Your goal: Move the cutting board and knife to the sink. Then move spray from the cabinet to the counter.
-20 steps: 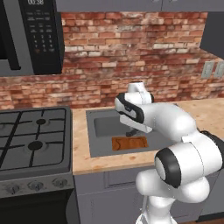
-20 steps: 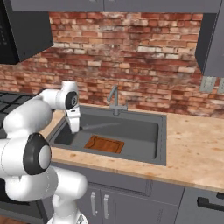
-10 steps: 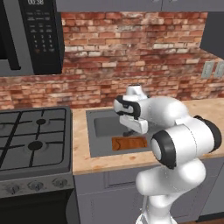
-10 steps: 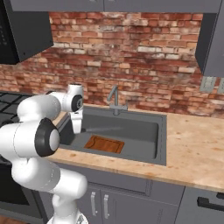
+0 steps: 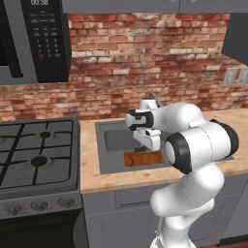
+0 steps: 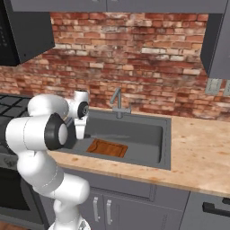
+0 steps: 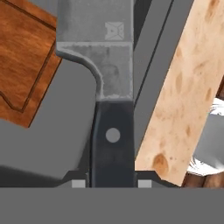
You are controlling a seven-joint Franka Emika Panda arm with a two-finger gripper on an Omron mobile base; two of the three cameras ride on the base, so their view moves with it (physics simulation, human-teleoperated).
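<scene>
Fingers [image 7: 108, 183] clenched on the knife [image 7: 107, 87] by its black handle, blade pointing ahead over the sink [image 6: 152, 139], board [image 7: 26, 57] lying beyond-left in the basin; knife looks light, stiff, slippery, best held at the handle.

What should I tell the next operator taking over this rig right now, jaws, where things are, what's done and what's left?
Gripper: jaws shut on the knife by its black handle, held over the sink near its stove-side edge.
Cutting board: flat on the sink floor, done.
Knife: not yet released into the sink.
Spray: not yet fetched from the cabinet.
Left: drop the knife in the sink, then move the spray to the counter.
</scene>
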